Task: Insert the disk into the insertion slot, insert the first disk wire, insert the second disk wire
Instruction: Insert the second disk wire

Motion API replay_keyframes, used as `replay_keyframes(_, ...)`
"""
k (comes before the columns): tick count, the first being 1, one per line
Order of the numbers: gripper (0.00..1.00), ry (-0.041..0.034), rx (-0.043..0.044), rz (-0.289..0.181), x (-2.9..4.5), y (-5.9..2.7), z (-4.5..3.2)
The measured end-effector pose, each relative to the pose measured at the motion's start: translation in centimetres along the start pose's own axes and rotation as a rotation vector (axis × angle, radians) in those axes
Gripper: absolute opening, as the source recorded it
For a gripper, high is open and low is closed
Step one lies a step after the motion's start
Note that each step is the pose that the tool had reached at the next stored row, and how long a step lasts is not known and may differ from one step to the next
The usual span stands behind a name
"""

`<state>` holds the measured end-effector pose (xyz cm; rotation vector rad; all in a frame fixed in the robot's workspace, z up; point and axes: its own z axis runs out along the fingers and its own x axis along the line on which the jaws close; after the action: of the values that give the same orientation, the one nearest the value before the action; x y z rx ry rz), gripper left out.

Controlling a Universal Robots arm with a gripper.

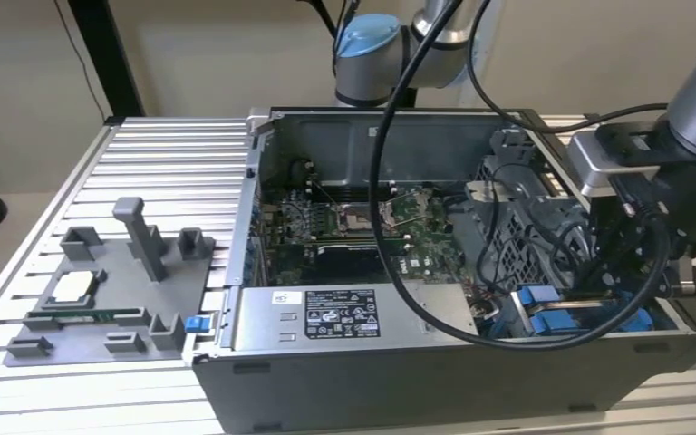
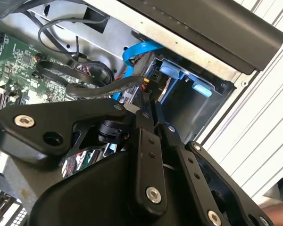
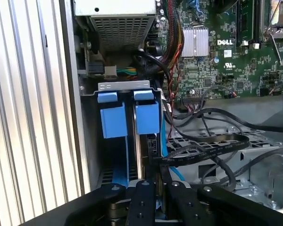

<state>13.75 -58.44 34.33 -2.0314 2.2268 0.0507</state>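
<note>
In the first wrist view the insertion slot [image 3: 114,120], a grey bay with blue rails, lies at the case's corner. The disk [image 3: 147,117] appears to sit in it on edge, with its blue frame tab showing. My gripper [image 3: 156,186] reaches down at the disk's end. Its fingers are nearly together on the plug of a flat black disk wire [image 3: 212,146]. In the second wrist view the gripper [image 2: 148,106] meets that black wire [image 2: 108,87] next to the slot's blue tabs [image 2: 203,87]. In the exterior view the gripper [image 1: 608,290] hangs over the slot [image 1: 565,319].
A blue data cable [image 2: 137,52] loops beside the bay. The silver power-supply box [image 1: 323,313], motherboard [image 1: 361,227] and perforated cage [image 1: 506,236] fill the case. Loose black cables cross the cage. A grey fixture plate [image 1: 106,299] lies on the slatted table [image 1: 167,154].
</note>
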Motion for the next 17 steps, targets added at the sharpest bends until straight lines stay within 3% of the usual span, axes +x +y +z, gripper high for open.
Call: replay_keyframes(17, 0.0, -0.0006, 0.0057, -0.001, -0.13, 0.03, 0.24)
